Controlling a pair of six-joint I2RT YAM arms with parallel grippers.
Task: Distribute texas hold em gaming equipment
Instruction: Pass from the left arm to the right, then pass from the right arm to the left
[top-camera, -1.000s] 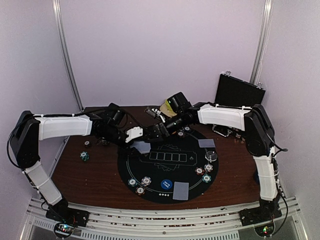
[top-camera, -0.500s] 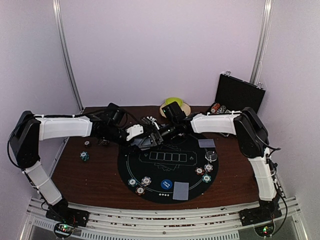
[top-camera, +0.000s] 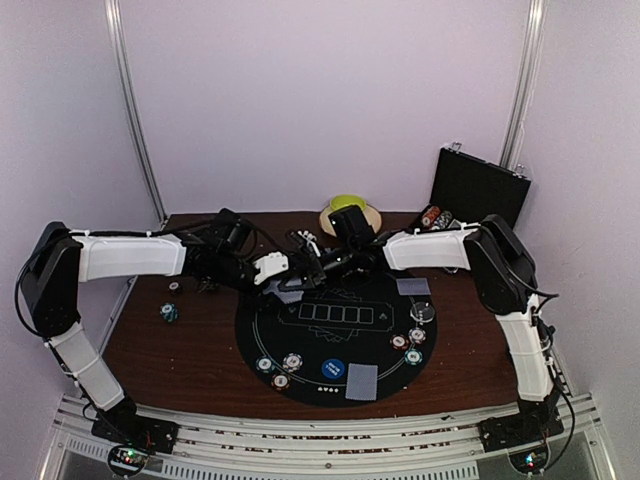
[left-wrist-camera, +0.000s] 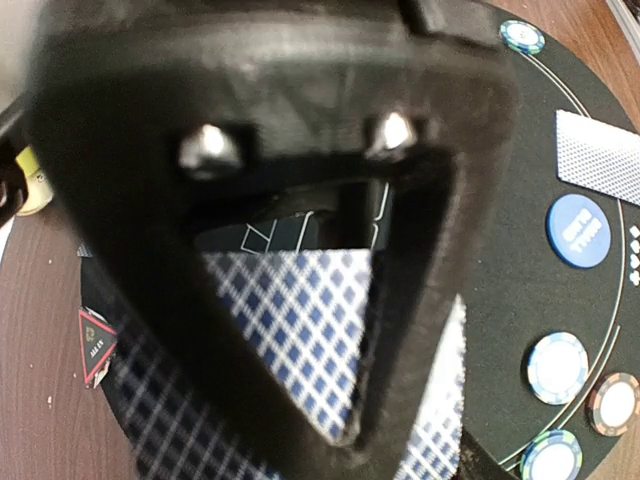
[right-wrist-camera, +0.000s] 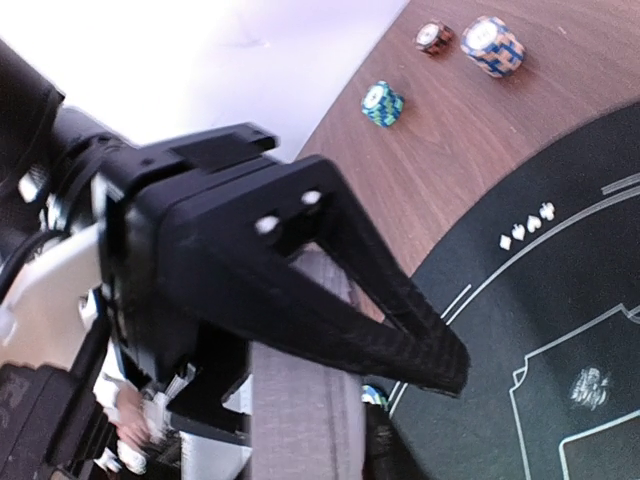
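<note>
Chips (top-camera: 292, 361) dot round black mat (top-camera: 300, 342); brown table (top-camera: 180, 350), lilac walls (top-camera: 330, 100).

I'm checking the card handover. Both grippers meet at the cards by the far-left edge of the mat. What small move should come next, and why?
Probably close the right gripper on the topmost of the cards. The left gripper holds them at the far-left edge of the mat. The right one sits right against them, but no view shows whether it has a firm pinch.
</note>
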